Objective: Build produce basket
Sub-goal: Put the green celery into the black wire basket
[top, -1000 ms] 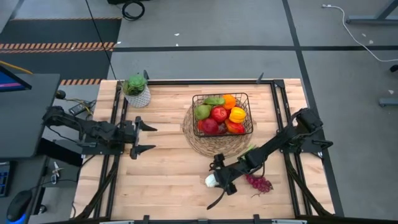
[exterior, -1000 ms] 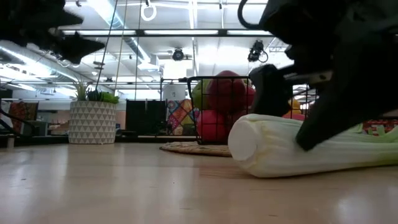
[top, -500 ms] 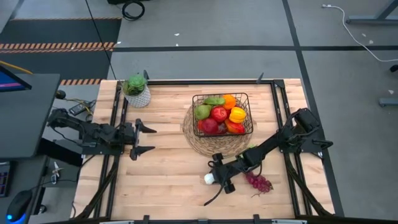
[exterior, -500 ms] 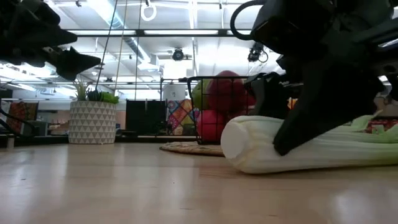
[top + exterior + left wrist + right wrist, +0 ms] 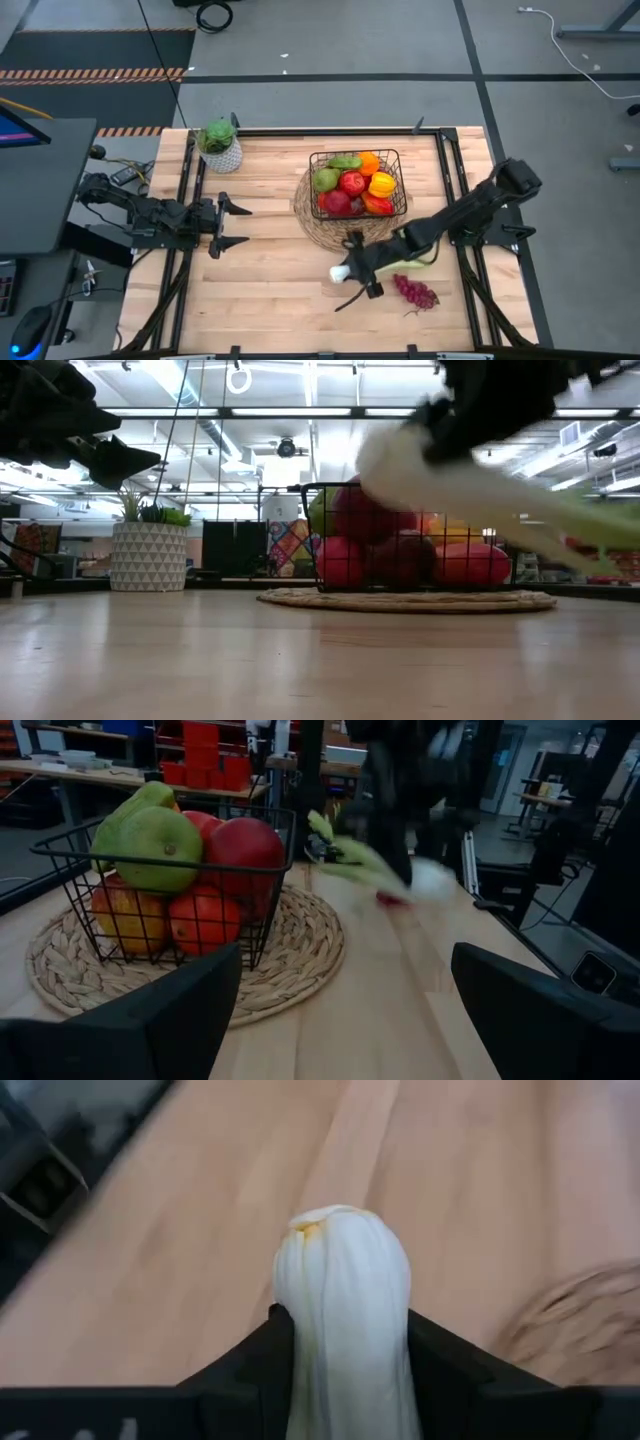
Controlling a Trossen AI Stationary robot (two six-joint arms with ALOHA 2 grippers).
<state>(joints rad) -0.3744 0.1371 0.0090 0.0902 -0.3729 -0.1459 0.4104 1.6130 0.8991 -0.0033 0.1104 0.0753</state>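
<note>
The right gripper is clamped on the celery near its pale root end, one dark finger on each side of the stalk, as the right wrist view shows. The celery is clear of the table; in the low view it hangs in the air in front of the basket, blurred. Its long axis runs along the arm: the rounded whitish butt sticks out just past the fingers, away from the arm's base, and the greener leafy end trails back under the wrist. The butt is creamy white with faint lengthwise ribs and a small yellowish mark at its tip.

Just beyond the gripper sits the woven mat with the black wire basket on it, filled with red apples, a green pear and orange and yellow pieces. Purple grapes lie on the table near the gripper, on the side away from the basket.

The left gripper hovers well apart with its fingers spread wide, near a potted plant.
</note>
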